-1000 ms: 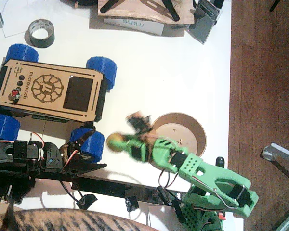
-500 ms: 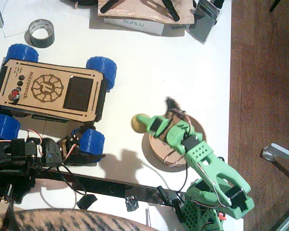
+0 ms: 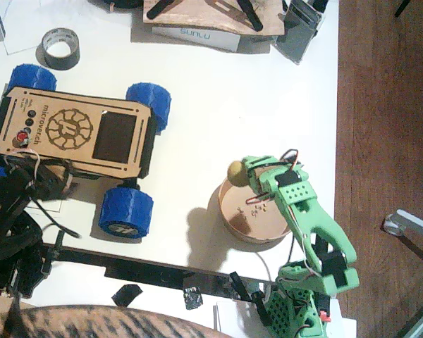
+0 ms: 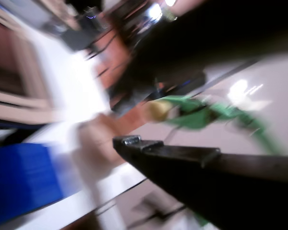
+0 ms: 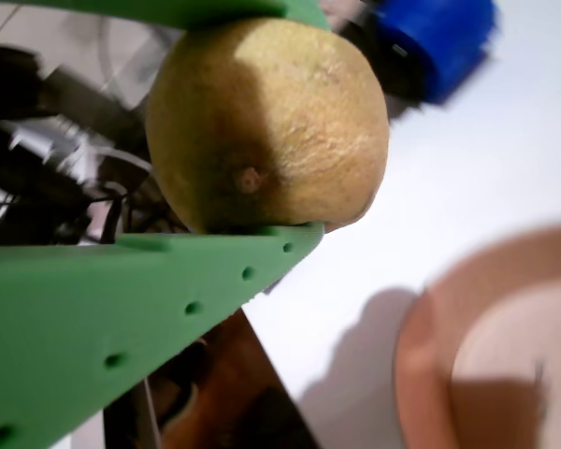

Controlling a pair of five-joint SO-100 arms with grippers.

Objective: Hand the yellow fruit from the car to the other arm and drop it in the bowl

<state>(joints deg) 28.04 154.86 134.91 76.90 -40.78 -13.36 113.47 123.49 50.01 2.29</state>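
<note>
Fruit [image 3: 235,171] sits pinched between the jaws of the right gripper [image 3: 244,171], the green one, at the far-left rim of the bowl [image 3: 234,222], partly over the rim and partly over the white table [image 3: 218,105]. In a wrist view the fruit [image 5: 266,122] is in the upper middle of the frame, clamped between two green fingers [image 5: 122,309], with the bowl [image 5: 421,355] blurred at the lower right and a blue wheel [image 5: 437,42] at the top. The green arm [image 3: 307,218] reaches from the near-right corner over the bowl. The car [image 3: 74,134] stands well to the left on the table, its deck bare. The black left arm [image 3: 14,225] is folded at the near-left edge beside the car; its gripper cannot be made out there, and the other wrist view is too blurred to tell whether it is open or closed, though it shows one dark finger [image 4: 182,163] with the fruit [image 4: 156,110] and green gripper [image 4: 182,112] beyond it. A tape roll [image 3: 60,47] lies at the far left
</note>
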